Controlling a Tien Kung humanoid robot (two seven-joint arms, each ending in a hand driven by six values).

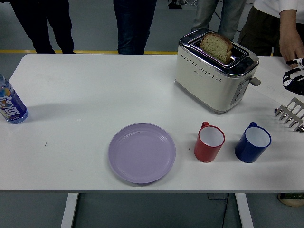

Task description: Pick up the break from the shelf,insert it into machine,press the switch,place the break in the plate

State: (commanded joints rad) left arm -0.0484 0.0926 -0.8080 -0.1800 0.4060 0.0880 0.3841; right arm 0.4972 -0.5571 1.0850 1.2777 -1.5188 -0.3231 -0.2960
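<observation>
A slice of brown bread stands upright in a slot of the cream and chrome toaster at the back right, its top half sticking out. The toaster's lever juts from its right end. An empty lilac plate lies near the table's front edge. A small metal rack, the shelf, sits empty at the right edge. My right hand shows only partly at the right edge, above the rack and right of the toaster, holding nothing that I can see.
A red mug and a blue mug stand between the plate and the rack. A water bottle stands at the far left. A person's hand rests on the table behind my right hand. Several people stand beyond the table.
</observation>
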